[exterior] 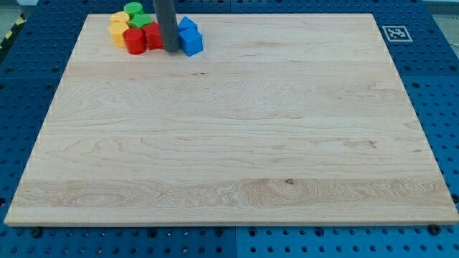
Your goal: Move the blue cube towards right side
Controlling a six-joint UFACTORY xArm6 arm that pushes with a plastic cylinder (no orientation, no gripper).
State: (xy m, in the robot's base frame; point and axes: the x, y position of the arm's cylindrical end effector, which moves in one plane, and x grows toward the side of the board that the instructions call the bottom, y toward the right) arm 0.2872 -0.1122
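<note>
Most of the job's left: blue cube (191, 41) sits top-left w/ the red (135, 41), yellow (118, 30) & green blocks (134, 10). My tip (172, 50) touches its left side; no gripper, just a rod. Board's (287, 143) right side is far off.

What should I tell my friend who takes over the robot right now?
Tool: my tip is down on the board, at the view's top left, right beside the blue cube on its left side, looking set to push.
Things: the blue cube sits at the right edge of a tight bunch with another blue block, red blocks, yellow blocks and green blocks.
Done: tip lined up.
Left: slide the blue cube across toward the view's right; it is still in the bunch.
</note>
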